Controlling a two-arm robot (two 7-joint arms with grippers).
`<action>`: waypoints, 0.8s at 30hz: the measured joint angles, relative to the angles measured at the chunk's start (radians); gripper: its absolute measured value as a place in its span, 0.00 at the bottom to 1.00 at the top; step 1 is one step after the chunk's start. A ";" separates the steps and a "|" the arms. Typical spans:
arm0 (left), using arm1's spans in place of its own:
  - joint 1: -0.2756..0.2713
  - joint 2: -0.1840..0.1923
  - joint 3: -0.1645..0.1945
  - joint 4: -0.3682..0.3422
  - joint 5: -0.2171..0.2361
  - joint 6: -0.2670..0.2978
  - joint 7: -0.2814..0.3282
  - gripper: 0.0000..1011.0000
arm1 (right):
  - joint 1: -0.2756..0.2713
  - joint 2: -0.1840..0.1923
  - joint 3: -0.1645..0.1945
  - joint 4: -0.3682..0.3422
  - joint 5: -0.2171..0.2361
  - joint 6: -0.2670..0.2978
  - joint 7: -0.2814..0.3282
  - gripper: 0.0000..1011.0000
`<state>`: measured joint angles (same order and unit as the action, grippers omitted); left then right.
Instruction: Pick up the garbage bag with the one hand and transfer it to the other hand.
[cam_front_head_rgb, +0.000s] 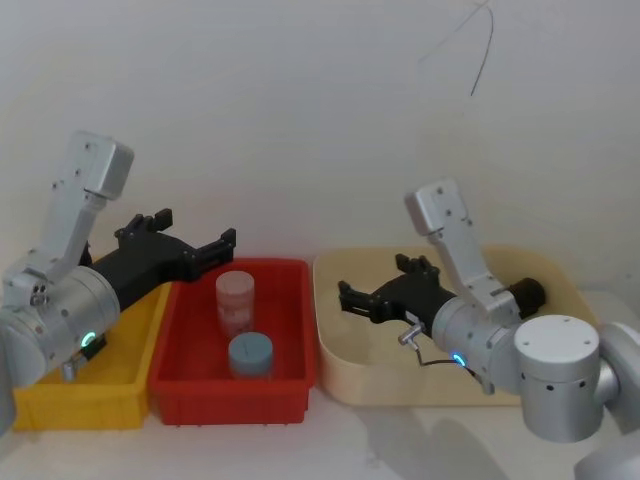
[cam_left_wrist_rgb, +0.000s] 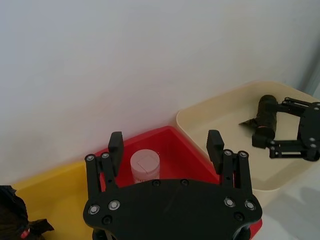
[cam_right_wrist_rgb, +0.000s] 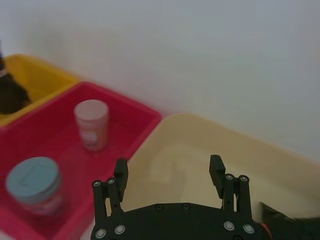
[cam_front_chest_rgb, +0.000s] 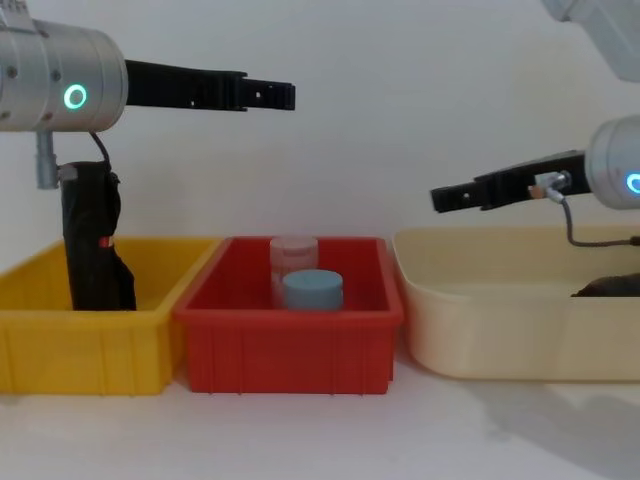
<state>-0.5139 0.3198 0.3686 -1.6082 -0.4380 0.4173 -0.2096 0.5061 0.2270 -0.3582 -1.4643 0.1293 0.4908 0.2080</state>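
I see the bag (cam_front_head_rgb: 527, 292) (black, red band) lying at the far right end of the beige bin (cam_front_head_rgb: 380, 385). The right gripper (cam_front_head_rgb: 375, 278) hangs over that bin, well to the left of the bag, jaws apart and empty. The left gripper (cam_front_head_rgb: 195, 227) hovers high where the yellow bin (cam_front_head_rgb: 100, 395) meets the red bin (cam_front_head_rgb: 230, 395), jaws apart.

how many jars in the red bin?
2. A translucent cylindrical jar with a pinkish lid stands toward the back of the red plastic bin. A cylindrical jar with a light-blue lid stands just in front, nearer the robot. None seems hidden.
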 joint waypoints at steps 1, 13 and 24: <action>0.000 0.000 0.000 0.001 0.000 0.000 0.000 0.99 | 0.002 0.002 -0.009 -0.006 -0.003 0.006 0.015 0.99; 0.003 -0.001 0.001 0.006 0.002 0.000 0.002 0.99 | 0.022 -0.005 -0.079 -0.015 -0.022 0.057 0.084 0.99; 0.004 -0.002 0.002 0.008 0.003 0.000 0.003 0.99 | 0.046 -0.056 -0.106 0.033 -0.029 0.113 0.095 0.99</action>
<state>-0.5104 0.3177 0.3707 -1.6003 -0.4350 0.4172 -0.2064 0.5524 0.1709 -0.4646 -1.4317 0.1002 0.6033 0.3030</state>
